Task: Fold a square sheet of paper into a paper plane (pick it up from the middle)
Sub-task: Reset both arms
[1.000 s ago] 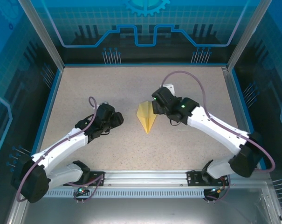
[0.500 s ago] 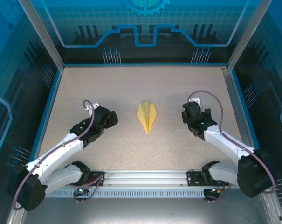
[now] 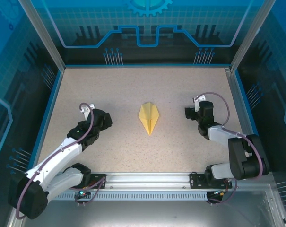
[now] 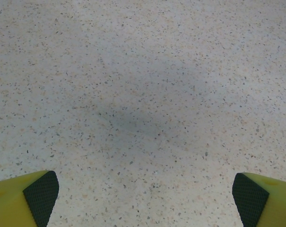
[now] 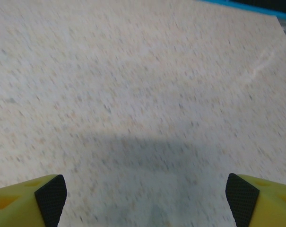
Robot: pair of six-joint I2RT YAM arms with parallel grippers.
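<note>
The paper plane [image 3: 149, 118], a pale-yellow dart with a centre crease, lies flat mid-table with its sharp tip toward the near edge. It is the square sheet of paper in folded form. My left gripper [image 3: 104, 119] is well to its left and my right gripper [image 3: 190, 113] well to its right; neither touches it. In the left wrist view the left gripper [image 4: 145, 196] is open, yellow fingertips [image 4: 27, 198] wide apart over bare speckled tabletop. The right gripper [image 5: 145, 196] is open too, with only tabletop between its fingertips [image 5: 261, 201].
The speckled table [image 3: 133, 90] is bordered by a blue rim [image 3: 55, 99] and clear enclosure walls. A metal rail [image 3: 147, 178] with both arm bases runs along the near edge. A blue edge strip [image 5: 247, 7] crosses the top right of the right wrist view.
Both arms have pulled back from the plane, the right one from right beside it to the right side. The left gripper has opened wider. The plane has not moved.
</note>
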